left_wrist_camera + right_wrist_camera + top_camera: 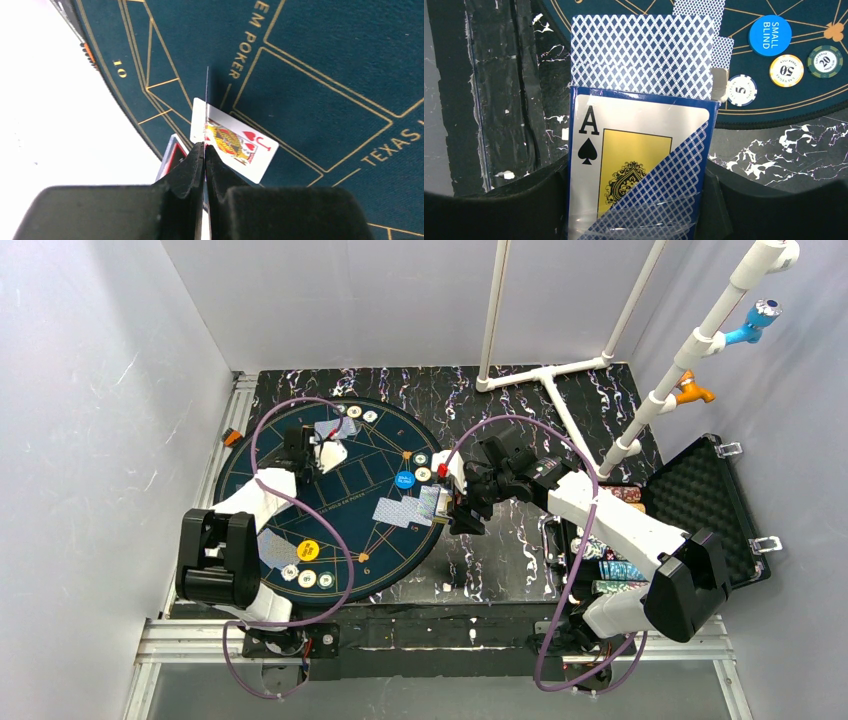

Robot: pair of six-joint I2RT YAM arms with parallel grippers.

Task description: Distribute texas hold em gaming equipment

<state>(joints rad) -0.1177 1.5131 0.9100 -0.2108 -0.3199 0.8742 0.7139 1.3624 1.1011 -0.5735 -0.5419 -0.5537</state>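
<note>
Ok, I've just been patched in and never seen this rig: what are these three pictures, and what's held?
The wide picture looks down on two robot arms bolted at the near edge of the table. The other two come from wrist cameras. A round poker mat carries chips, cards and a blue small-blind disc. The left end effector is shut on one card seen edge-on, above a face-up jack of hearts. The right end effector grips an ace-of-spades card box with blue-backed cards sticking out.
</note>
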